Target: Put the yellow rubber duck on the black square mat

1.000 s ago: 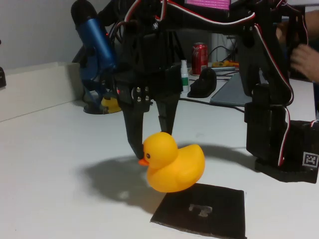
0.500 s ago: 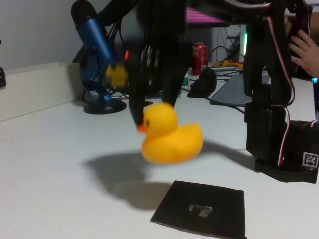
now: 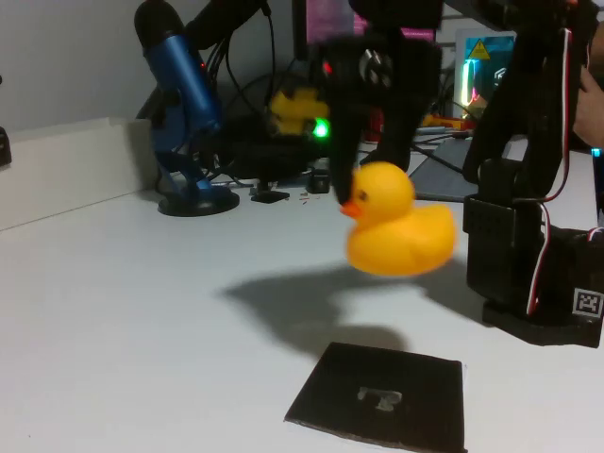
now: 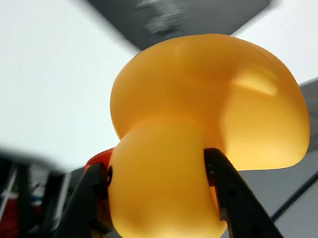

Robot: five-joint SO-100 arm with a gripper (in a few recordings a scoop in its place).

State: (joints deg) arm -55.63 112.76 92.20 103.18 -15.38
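One yellow rubber duck hangs in the air above the white worktop, pinched at the head by the jaws of the gripper. In the wrist view the duck sits with its head between the two black fingers, one pressed against each side, and its orange beak just shows by the left finger. In the fixed view it faces picture left, its body level and clear of everything below.

One black square mat lies flat on the worktop, below the duck and nearer the camera, with a pale grey mark at its centre; nothing rests on it. In the wrist view the mat appears beyond the duck's body. The duck's shadow falls on the worktop between the duck and the mat's far edge.

Bare worktop surrounds the mat on the left and behind. To the right, the arm's black base stands near the mat's far right corner. The arm reaches from that base up and over, the jaws pointing downward. A blue microphone stands well apart at the back left.
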